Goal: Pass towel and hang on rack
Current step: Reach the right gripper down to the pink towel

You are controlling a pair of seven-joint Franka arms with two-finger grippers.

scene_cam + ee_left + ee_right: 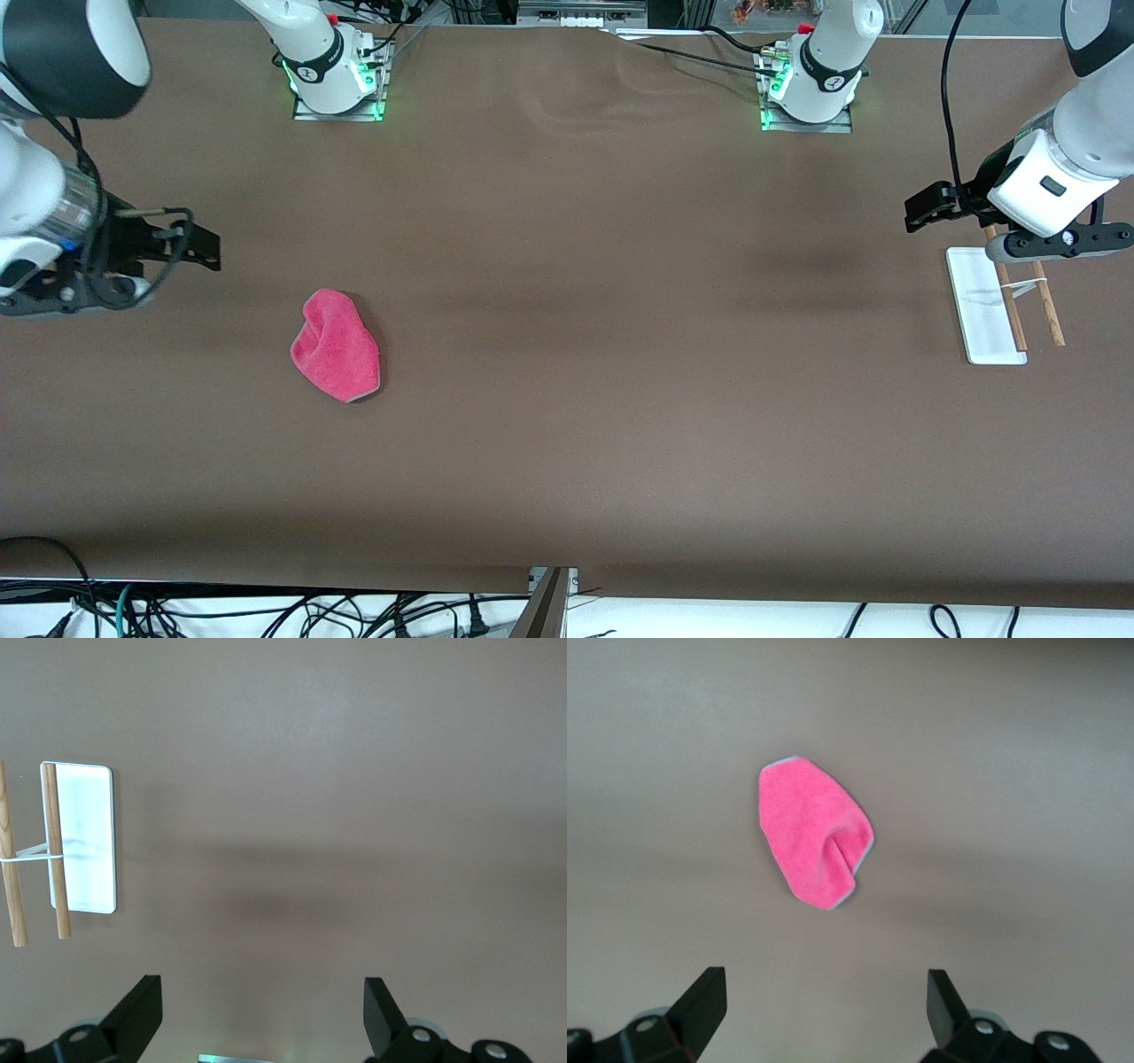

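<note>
- Zero readable labels or writing anywhere.
- Towel (337, 347) lies crumpled w/ a fold, on table (567, 354) toward right arm's end; grey trim barely visible.
- Rack (992, 310) at left arm's end, partly hidden by left wrist.
- Right gripper (824, 1005) over table by towel, jaws wide, empty.
- Left gripper (263, 1010) over table by rack, jaws wide, empty.
</note>
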